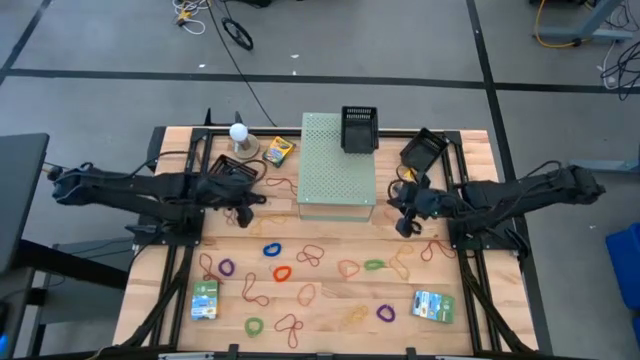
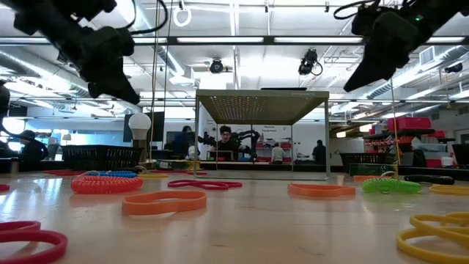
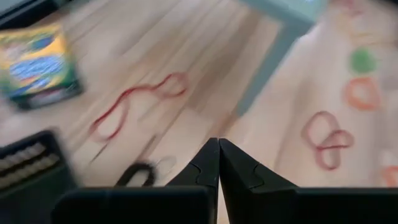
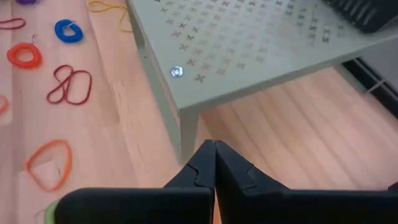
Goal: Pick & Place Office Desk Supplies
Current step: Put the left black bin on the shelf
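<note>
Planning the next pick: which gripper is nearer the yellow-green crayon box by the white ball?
Left. The left gripper sits just in front of the yellow-green crayon box, on its side of the green perforated stand. The right gripper is beyond the stand's far side.

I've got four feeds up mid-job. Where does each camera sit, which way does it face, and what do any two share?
High: overhead, straight down on the wooden table; both arms show, left gripper and right gripper.
Low: table-top height, level across rubber bands toward the room; both arms hang in from above.
Left wrist: past shut fingers at a crayon box.
Right wrist: past shut fingers at the perforated stand.
Shared: high and right wrist both show that stand.
</note>
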You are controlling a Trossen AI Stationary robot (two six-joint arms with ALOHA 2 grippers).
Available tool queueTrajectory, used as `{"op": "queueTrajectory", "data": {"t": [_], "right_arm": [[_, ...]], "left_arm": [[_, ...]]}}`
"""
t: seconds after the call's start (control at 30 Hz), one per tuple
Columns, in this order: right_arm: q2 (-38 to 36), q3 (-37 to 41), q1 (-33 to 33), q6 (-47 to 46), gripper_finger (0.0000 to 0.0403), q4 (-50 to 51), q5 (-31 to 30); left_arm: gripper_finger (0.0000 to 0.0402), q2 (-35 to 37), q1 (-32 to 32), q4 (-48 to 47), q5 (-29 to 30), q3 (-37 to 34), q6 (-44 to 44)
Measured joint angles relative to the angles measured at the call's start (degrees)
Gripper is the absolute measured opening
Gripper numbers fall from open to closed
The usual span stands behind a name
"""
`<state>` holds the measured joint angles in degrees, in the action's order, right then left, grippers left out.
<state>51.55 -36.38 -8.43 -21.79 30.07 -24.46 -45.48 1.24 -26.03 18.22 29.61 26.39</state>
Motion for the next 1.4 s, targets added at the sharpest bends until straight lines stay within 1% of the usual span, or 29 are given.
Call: {"op": "queueTrajectory", "data": {"t": [0.07,0.13,0.2,0.27,0.3,0.37,0.43,0.5,0.57,0.63,0.73,0.9,1.0,1.1,1.17,1.23,1.3,1.4], "right_arm": [[0.01,2.38,-2.31,-2.82,0.0003,-2.06,-2.76],[0.02,5.41,-4.33,-3.82,0.0003,-6.34,-4.08],[0.05,8.83,-6.03,-3.52,0.0003,-12.19,-4.11],[0.05,11.94,-7.92,-3.05,0.0003,-18.32,-4.18],[0.05,13.12,-9.00,-2.53,0.0003,-21.17,-4.32],[0.05,14.92,-11.28,-0.03,0.0003,-26.81,-4.34],[0.05,15.41,-13.02,3.19,0.0003,-31.69,-4.31],[0.05,15.41,-14.28,6.96,0.0003,-38.74,-4.33],[0.36,15.41,-15.32,12.82,0.0003,-46.06,-4.36],[0.81,15.41,-16.05,17.85,0.0002,-50.61,-3.92],[0.85,15.41,-17.42,20.58,0.0002,-51.65,-2.27],[0.85,15.41,-18.78,23.57,0.0002,-51.16,-2.76],[0.85,15.41,-19.54,23.98,0.0002,-50.06,-2.85],[0.85,15.41,-20.04,24.05,0.0002,-49.21,-2.80],[0.85,15.41,-20.22,24.05,0.0002,-48.65,-2.80],[0.88,15.41,-20.37,24.05,0.0002,-48.48,-2.82],[0.88,15.41,-20.37,24.05,0.0002,-48.51,-2.83],[0.88,15.41,-20.37,24.09,0.0002,-48.52,-2.83]], "left_arm": [[0.0019,-2.52,-0.39,-1.60,0.60,2.18,3.06],[0.0024,-4.81,-0.44,-1.44,-1.18,3.32,4.27],[0.0024,-7.23,-0.40,0.09,-3.96,3.67,4.09],[0.0014,-9.47,-0.61,3.53,-6.50,3.85,3.27],[0.0009,-10.38,-0.97,4.93,-7.31,4.18,3.24],[0.0006,-11.59,-1.32,4.44,-8.01,5.69,4.66],[0.0007,-12.67,-1.36,1.08,-7.56,8.37,6.23],[0.0010,-13.39,-1.34,-4.41,-4.99,11.24,7.56],[0.0019,-14.48,-1.27,-10.11,-3.26,14.15,8.84],[0.0035,-15.91,-1.21,-16.58,-3.44,16.68,10.08],[0.0066,-18.73,-1.25,-21.82,-3.68,18.52,14.04],[0.0125,-25.09,-1.01,-22.57,-2.35,18.57,19.29],[0.0161,-28.42,0.88,-24.09,0.39,18.57,20.02],[0.0189,-30.57,4.60,-26.21,3.00,18.57,20.81],[0.0200,-31.47,7.51,-26.53,4.02,18.57,20.54],[0.0205,-31.93,10.12,-25.64,4.22,18.57,18.35],[0.0203,-32.47,12.55,-24.80,4.06,18.57,15.98],[0.0191,-32.50,15.84,-22.16,2.44,17.30,12.64]]}}
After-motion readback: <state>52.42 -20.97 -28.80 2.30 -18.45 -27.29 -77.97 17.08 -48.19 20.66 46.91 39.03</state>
